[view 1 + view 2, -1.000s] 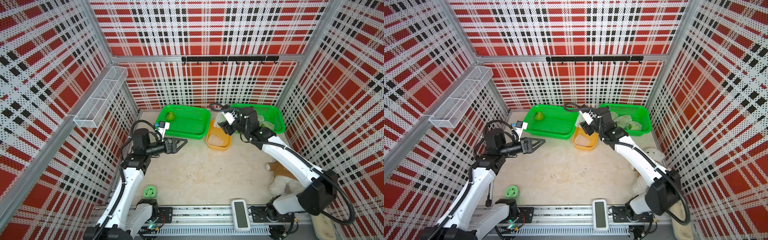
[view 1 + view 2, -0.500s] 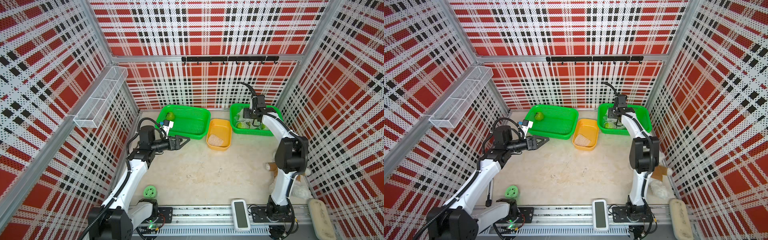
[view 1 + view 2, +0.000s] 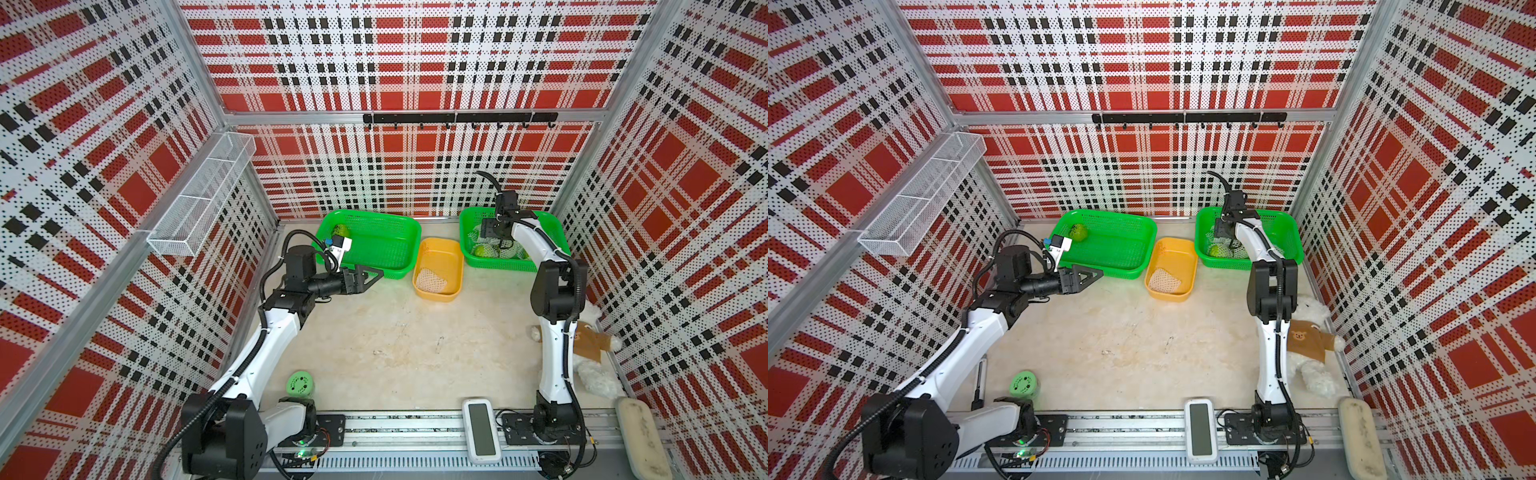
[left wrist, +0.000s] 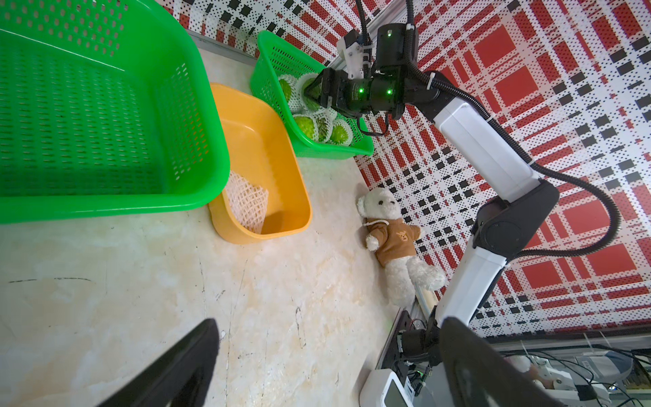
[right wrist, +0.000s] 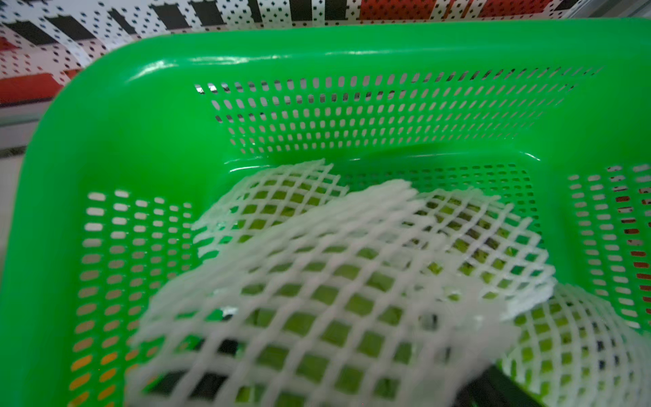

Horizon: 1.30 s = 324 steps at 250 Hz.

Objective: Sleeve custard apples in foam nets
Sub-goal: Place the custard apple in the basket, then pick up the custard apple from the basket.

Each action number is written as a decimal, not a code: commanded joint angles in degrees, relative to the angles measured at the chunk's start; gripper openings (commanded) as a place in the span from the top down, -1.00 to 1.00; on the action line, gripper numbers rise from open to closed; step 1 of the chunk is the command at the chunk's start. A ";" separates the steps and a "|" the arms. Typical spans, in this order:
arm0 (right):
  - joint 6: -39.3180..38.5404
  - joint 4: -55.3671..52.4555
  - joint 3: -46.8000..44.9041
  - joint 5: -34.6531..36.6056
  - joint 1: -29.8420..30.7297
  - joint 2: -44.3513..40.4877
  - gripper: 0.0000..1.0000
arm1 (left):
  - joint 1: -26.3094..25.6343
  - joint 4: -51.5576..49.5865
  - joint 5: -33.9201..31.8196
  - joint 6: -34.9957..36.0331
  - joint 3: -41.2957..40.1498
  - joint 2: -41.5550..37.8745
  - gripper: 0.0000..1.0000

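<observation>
The left gripper (image 3: pixel 374 276) gapes empty; the bare custard apple (image 3: pixel 341 229) lies beyond it in the green basket (image 3: pixel 382 245), nearer this arm. We cannot tell whether the right gripper (image 4: pixel 310 93) grips.

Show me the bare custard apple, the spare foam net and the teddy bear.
bare custard apple (image 3: pixel 1078 232), in a top view, on its bumpy top.
spare foam net (image 3: pixel 431 280), in a top view, middle of the mesh.
teddy bear (image 4: pixel 394 243), left wrist view, on its brown shirt.
</observation>
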 commanded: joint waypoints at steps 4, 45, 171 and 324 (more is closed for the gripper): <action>-1.81 2.35 -1.37 -1.02 -0.04 -2.45 -0.95 | -0.65 2.10 -4.95 -2.08 3.69 2.50 -0.99; -3.62 4.74 -4.21 -1.37 -0.04 -7.36 -1.00 | -0.74 0.72 -14.28 -2.62 10.97 9.46 -0.99; -10.67 6.25 -8.79 -4.77 -0.05 -18.52 -1.00 | -1.71 -12.21 -36.11 4.54 34.48 33.02 -0.99; -0.64 34.76 -34.85 -37.81 0.74 -36.39 -1.00 | -2.47 -33.95 -65.33 17.08 77.91 67.92 -0.99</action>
